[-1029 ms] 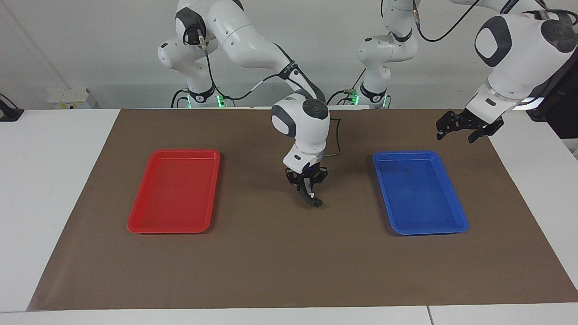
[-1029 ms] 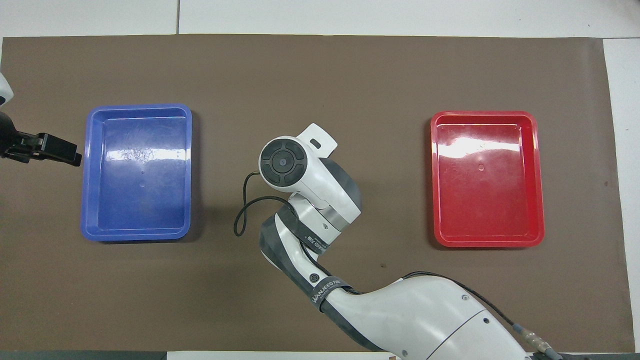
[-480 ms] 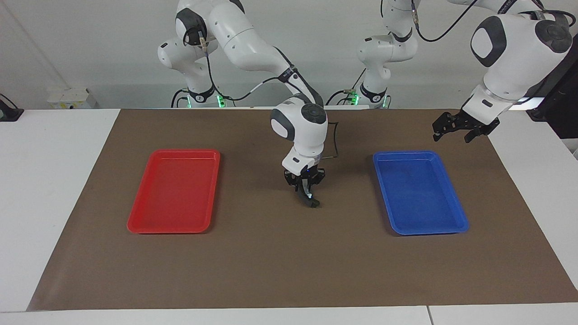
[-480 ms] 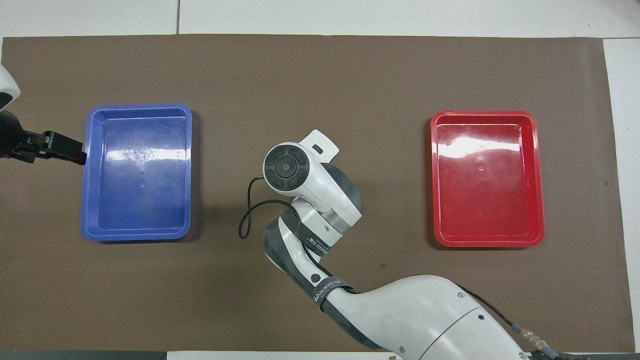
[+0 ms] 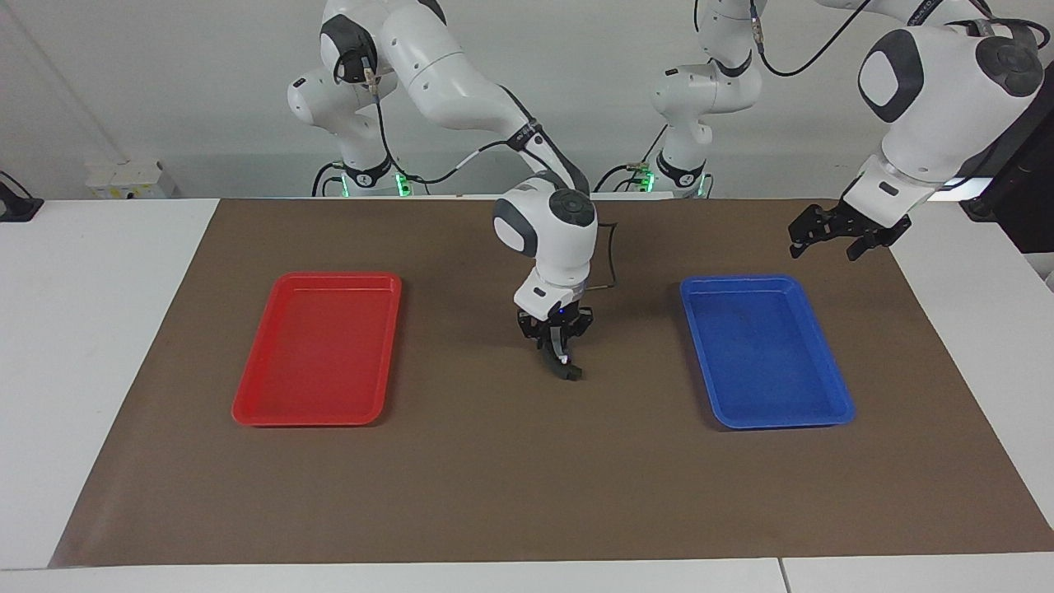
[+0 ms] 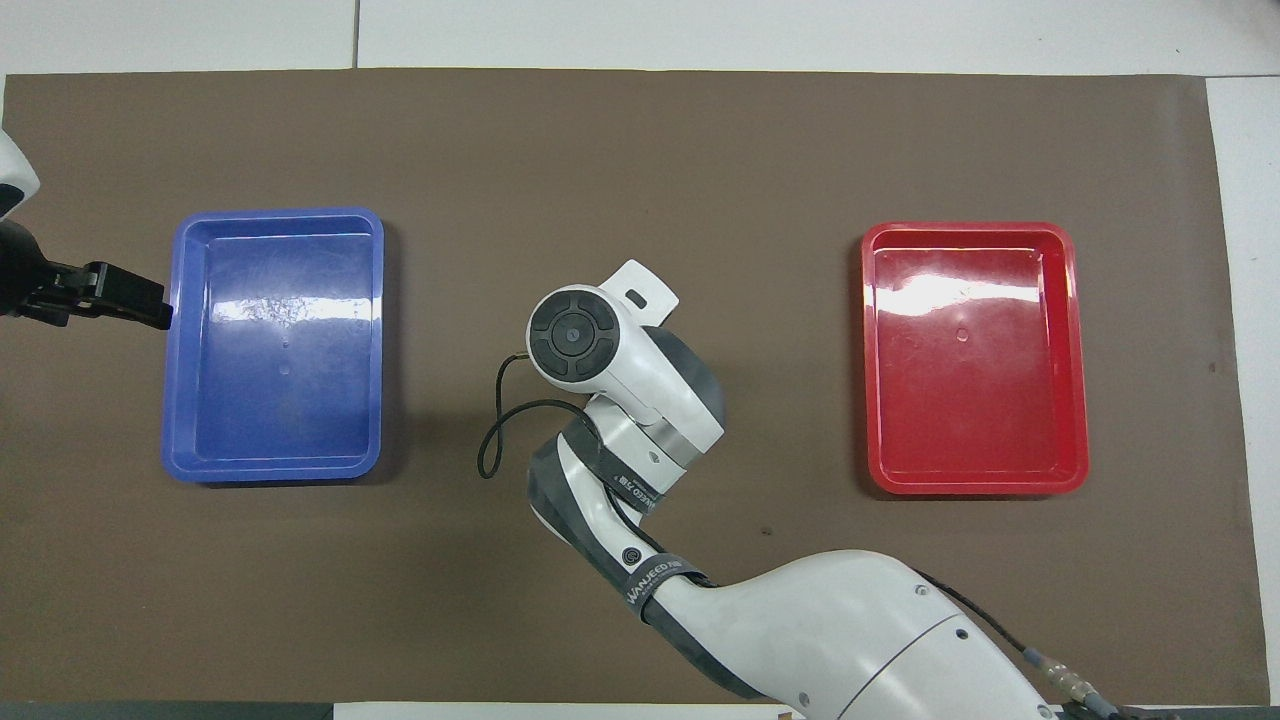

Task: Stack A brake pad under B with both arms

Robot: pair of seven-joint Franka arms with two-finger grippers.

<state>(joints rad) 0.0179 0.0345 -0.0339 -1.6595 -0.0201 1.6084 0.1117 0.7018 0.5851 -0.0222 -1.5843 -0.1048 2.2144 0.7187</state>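
My right gripper points down over the middle of the mat, between the two trays, and is opening to let go of B. B is a curved black piece with a bright spot, and it is at the fingers with its lower end at the mat. In the overhead view the right arm's wrist hides both the gripper and B. The short grey A brake pad shows in neither view. My left gripper is open and empty, raised over the mat beside the blue tray, toward the left arm's end; it also shows in the overhead view.
A red tray lies on the brown mat toward the right arm's end, and the blue tray toward the left arm's end; nothing lies in either. A thin black cable loops from the right arm's wrist above the mat.
My right gripper has come down a little and shifted slightly toward the right arm's end with B. My left gripper has barely moved.
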